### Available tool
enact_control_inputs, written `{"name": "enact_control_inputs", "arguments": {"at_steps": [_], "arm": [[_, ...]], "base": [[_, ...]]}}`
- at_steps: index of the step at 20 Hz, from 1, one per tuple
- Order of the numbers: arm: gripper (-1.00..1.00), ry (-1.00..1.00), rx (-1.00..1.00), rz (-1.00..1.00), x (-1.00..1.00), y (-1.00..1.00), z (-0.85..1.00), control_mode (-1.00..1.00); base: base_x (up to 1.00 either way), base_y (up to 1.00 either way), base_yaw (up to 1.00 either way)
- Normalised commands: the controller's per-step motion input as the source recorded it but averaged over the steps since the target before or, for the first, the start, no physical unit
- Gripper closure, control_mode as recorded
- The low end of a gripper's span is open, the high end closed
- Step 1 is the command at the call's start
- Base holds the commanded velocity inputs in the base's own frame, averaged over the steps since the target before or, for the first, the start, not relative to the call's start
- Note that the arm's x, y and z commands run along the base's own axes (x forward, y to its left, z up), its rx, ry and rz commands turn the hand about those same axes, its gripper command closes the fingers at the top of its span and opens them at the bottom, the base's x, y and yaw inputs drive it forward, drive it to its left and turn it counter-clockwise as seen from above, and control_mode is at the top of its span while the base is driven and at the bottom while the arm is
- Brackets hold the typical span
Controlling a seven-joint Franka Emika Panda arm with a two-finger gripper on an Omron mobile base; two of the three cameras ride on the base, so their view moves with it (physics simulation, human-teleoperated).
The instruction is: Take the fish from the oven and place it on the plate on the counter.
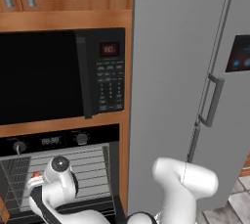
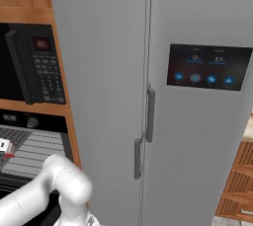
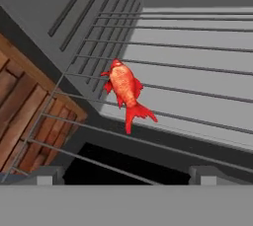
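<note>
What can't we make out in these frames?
- Plate: outside all three views; counter: only a strip, right base view.
- Fish: a red speck in the left base view, arm in front.
- Oven door and handle: cut off by the bottom edges.
- Claw: tips only, hand view.
- Oven display: digits too blurred.

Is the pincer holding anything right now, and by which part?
Nothing. The pincer is open above the fish, which lies free on the oven's wire rack.

A grey wire rack [image 3: 197,62] in the oven [image 1: 63,140] carries the fish [image 3: 126,89].
</note>
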Motion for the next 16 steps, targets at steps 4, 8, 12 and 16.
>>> {"name": "enact_control_inputs", "arguments": {"at_steps": [4,8,12,16], "arm": [[-1.00,0.00,-0.06,0.00,0.54,0.00,-0.57,-1.00],[-1.00,0.00,-0.02,0.00,0.46,0.09,-0.43,-1.00],[-1.00,0.00,0.00,0.00,0.49,0.33,-0.25,-1.00],[-1.00,0.00,0.00,0.02,0.22,0.34,-0.45,-1.00]], "base": [[0.00,0.00,0.00],[0.00,0.00,0.00],[0.00,0.00,0.00],[0.00,0.00,0.00]]}}
